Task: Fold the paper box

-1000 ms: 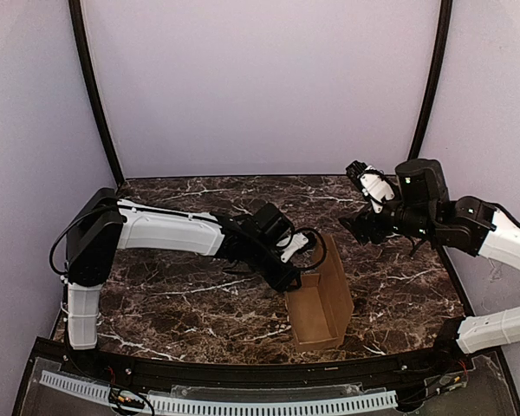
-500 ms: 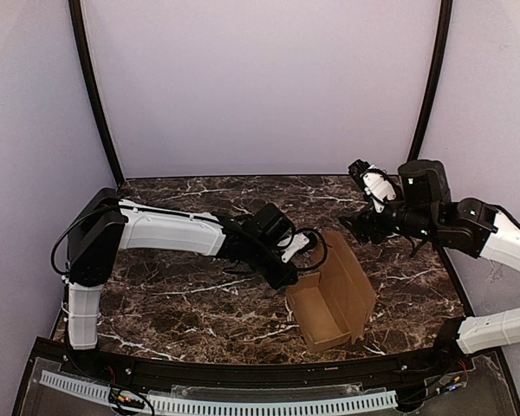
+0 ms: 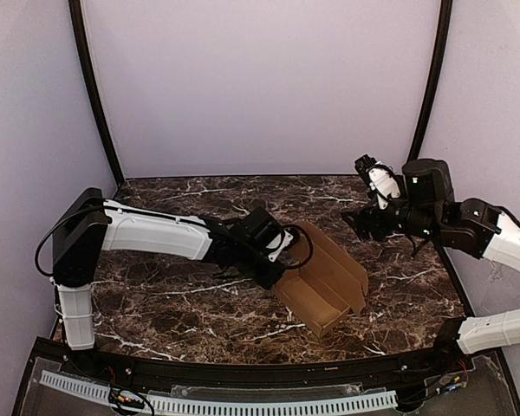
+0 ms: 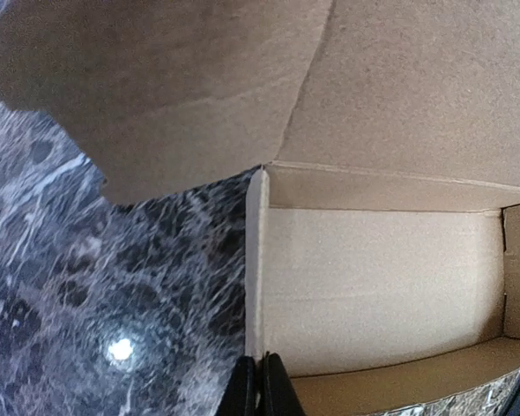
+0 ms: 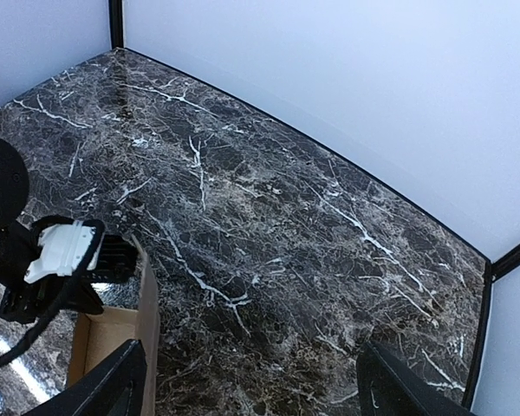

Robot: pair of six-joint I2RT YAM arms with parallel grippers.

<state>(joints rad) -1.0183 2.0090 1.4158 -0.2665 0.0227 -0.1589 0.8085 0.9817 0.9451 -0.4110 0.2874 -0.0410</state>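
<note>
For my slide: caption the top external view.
Open paper box, wall pinched by the left gripper; right gripper hovers open.

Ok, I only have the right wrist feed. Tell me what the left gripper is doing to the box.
Observer: The left gripper is shut on the edge of the box's end wall, the one nearest that arm.
Operator: Give me the lid.
Observer: The lid is open, standing up from the far long wall and leaning away.
Operator: Place my right gripper from above.
Observer: The right gripper hangs in the air beyond the box's far right corner, apart from it.
</note>
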